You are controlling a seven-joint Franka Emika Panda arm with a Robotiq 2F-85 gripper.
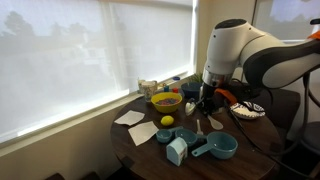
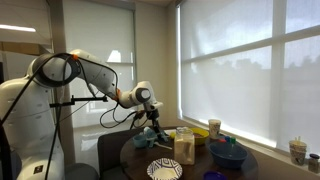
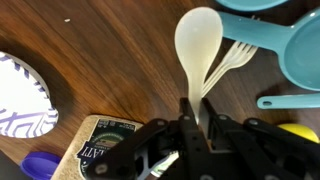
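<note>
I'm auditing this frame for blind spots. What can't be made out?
- Wrist view: fork, handle hidden under the spoon and gripper.
- Wrist view: box label, partly covered by the gripper.
- Wrist view: teal cup, cut off by the edge.

wrist view: bare table (image 3: 110, 70) left of spoon (image 3: 198, 45); teal cups (image 3: 295, 50) crowd right, patterned plate (image 3: 20, 95) far left.

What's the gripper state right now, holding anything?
gripper: jaws shut on the handle of the cream spoon, whose bowl points away from the wrist over the wooden table.
</note>
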